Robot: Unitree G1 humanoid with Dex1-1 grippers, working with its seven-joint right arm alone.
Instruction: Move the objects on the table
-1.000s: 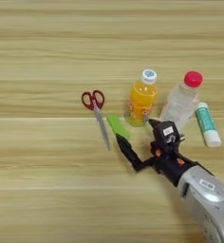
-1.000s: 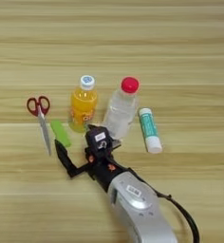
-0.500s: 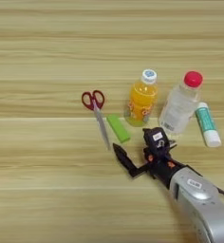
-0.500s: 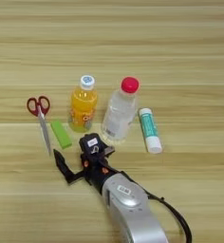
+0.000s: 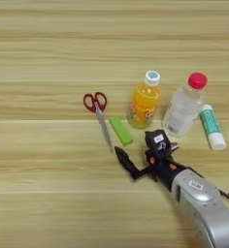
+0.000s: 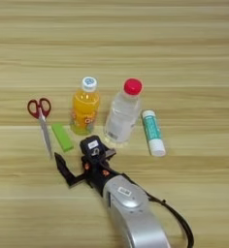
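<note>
On the table point(image 5: 48, 58) lie red-handled scissors point(image 5: 98, 114), blades pointing toward me, and a flat light-green block point(image 5: 121, 131) right beside them. An orange juice bottle point(image 5: 144, 101) and a clear bottle with a red cap point(image 5: 184, 109) stand behind the block. A teal-and-white glue stick point(image 5: 212, 127) lies at the far right. My right gripper point(image 5: 140, 152) sits just in front of the block and the juice bottle. It is open with nothing between its fingers. One black finger point(image 6: 63, 167) points left, a little short of the block's near end. The other finger point(image 6: 92, 145) is near the juice bottle's base.
My silver forearm point(image 6: 128, 208) comes in from the bottom edge and covers the table in front of the bottles. A black cable point(image 6: 177, 223) loops off its right side. Bare wood stretches across the far half and the left side of the table.
The gripper has drawn back toward me and slid left, so its left finger has come off the green block's near end. The block, scissors, bottles and glue stick have stayed put.
</note>
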